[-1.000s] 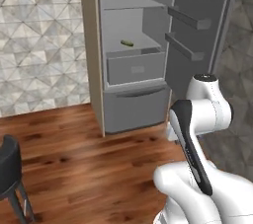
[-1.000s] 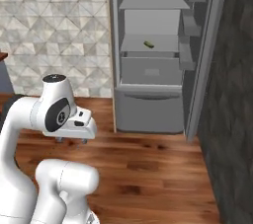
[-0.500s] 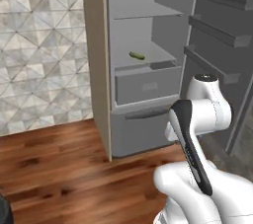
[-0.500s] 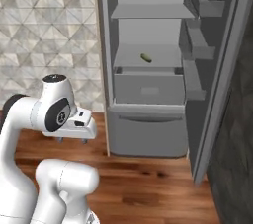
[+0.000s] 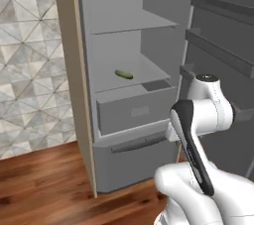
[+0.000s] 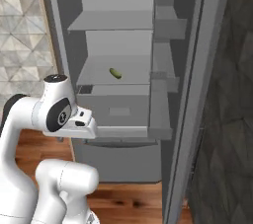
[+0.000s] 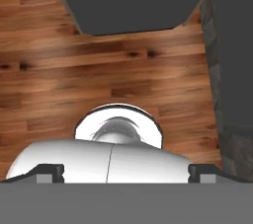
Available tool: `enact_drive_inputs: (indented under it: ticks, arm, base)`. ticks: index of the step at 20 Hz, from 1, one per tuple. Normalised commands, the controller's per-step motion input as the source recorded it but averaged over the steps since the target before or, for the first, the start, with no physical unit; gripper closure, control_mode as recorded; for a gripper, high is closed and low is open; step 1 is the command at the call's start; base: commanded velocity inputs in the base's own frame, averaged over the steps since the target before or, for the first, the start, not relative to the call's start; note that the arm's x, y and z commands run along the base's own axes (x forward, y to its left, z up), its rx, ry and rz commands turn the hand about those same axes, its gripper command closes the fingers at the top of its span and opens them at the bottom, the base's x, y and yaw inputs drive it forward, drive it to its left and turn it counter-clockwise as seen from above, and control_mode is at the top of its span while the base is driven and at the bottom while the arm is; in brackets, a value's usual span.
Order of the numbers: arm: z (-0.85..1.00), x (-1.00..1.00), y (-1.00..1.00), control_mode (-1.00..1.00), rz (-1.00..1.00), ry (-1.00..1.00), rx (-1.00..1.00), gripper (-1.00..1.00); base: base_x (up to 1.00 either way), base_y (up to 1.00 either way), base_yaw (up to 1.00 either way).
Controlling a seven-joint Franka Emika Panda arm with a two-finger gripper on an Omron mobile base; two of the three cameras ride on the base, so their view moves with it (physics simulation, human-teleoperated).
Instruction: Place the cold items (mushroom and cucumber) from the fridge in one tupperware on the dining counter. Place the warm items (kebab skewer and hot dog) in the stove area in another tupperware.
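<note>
The fridge (image 5: 130, 111) stands open in front of me, with grey shelves and drawers. The dark green cucumber (image 5: 124, 74) lies alone on the middle shelf, above a drawer, and shows again as the cucumber (image 6: 115, 73) in the right base view. My gripper (image 7: 126, 171) is open, its fingertips (image 7: 50, 171) far apart with nothing between them. It points down at the wood floor, well below and short of the cucumber. The fridge's bottom drawer (image 7: 133, 1) is just ahead of it. The mushroom, tupperware, dining counter, kebab skewer and hot dog are out of view.
The open fridge door (image 6: 197, 94) with its door shelves stands to the right, beside a dark stone wall (image 6: 230, 119). A tan side panel (image 5: 64, 70) edges the fridge on the left, with a patterned tile wall (image 5: 25, 70) beyond. Wood floor (image 5: 44, 184) lies below.
The base has driven closer to the fridge, so the whole scene has shifted and the fridge looks larger. The arm keeps the same folded pose and the gripper stays open.
</note>
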Motion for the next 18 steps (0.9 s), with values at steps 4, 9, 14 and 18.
enact_drive_inputs:
  ticks: [4, 9, 14, 18]
  arm:
    - [0.00, 0.00, 0.00, 1.00, 0.00, 0.00, 0.00, -1.00]
    - [0.00, 0.00, 0.00, 1.00, 0.00, 0.00, 0.00, -1.00]
    - [0.00, 0.00, 0.00, 1.00, 0.00, 0.00, 0.00, -1.00]
    - [0.00, 0.00, 0.00, 1.00, 0.00, 0.00, 0.00, -1.00]
  base:
    - [0.58, 0.46, -0.24]
    - [0.54, 0.22, -0.02]
    - [0.54, -0.04, 0.21]
    - [0.50, -0.09, 0.13]
